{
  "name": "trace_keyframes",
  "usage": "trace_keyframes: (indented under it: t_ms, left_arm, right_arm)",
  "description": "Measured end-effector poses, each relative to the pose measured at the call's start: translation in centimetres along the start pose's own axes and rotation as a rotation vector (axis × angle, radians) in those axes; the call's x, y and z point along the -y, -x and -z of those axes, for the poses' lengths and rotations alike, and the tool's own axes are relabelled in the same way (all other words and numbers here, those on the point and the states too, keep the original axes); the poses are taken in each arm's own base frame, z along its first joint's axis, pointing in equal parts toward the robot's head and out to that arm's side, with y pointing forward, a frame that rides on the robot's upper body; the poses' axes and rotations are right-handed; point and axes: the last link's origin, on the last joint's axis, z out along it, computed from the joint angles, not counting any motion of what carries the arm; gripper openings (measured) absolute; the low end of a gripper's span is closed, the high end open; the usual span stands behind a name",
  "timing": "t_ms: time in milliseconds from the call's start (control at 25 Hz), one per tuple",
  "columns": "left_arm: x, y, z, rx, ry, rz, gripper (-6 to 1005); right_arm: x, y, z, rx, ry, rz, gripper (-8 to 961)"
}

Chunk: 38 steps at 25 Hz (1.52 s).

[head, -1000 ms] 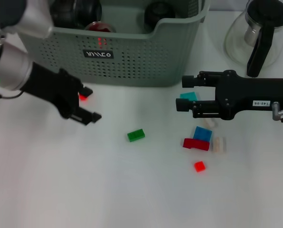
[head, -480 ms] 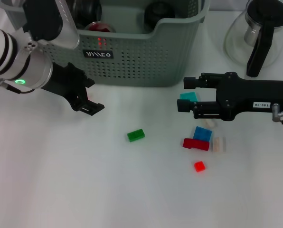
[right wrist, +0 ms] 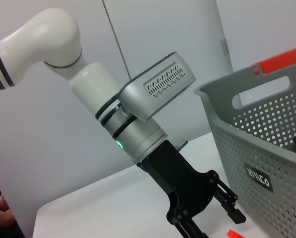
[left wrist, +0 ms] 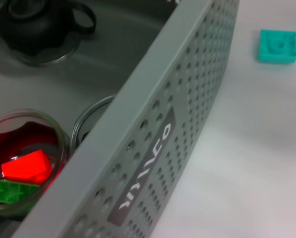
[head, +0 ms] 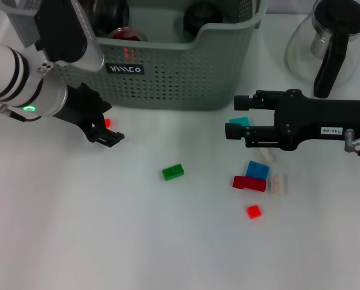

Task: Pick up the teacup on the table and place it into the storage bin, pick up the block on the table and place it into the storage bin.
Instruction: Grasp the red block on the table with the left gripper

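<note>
The storage bin (head: 168, 78) stands at the back, and its perforated wall (left wrist: 178, 124) fills the left wrist view. Inside it lie a dark teacup (left wrist: 38, 25) and a glass cup (left wrist: 24, 168) holding a red and a green block. My left gripper (head: 110, 125) is open just in front of the bin, low over the table, with a small red block (head: 107, 122) lying between its fingers. The right wrist view shows that left gripper (right wrist: 212, 218) with its fingers spread. My right gripper (head: 235, 118) is open at the right, above a teal block (head: 240, 122).
Loose blocks lie on the table: green (head: 173, 171), blue (head: 258, 170), dark red (head: 249, 183), small red (head: 253, 211) and cream (head: 279, 183). A glass teapot (head: 331, 42) with a black handle stands at the back right.
My left gripper has moved back toward the bin and its wrist has turned. The red block has stayed where it was. The right arm has not moved.
</note>
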Motion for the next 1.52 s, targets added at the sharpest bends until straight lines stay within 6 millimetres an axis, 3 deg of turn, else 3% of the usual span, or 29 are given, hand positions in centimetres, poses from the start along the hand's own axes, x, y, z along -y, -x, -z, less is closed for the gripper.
trace_keyframes:
  t_ms: [880, 1280, 1400, 1520]
  left_arm:
    - [-0.9, 0.0, -0.5, 0.054, 0.078, -0.008, 721]
    - [-2.9, -0.3, 2.5, 0.096, 0.228, -0.018, 717]
    - [-2.0, -0.2, 3.0, 0.061, 0.14, 0.011, 716]
    - [-1.0, -0.2, 2.3, 0.037, 0.054, 0.036, 715]
  right_arm:
    - [0.3, 0.2, -0.1, 0.0, -0.015, 0.006, 760]
    - [0.3, 0.4, 0.0, -0.002, -0.014, -0.002, 761]
    - [0.4, 0.4, 0.0, -0.002, -0.016, -0.001, 761]
    - [0.4, 0.4, 0.0, -0.002, -0.018, 0.0, 761]
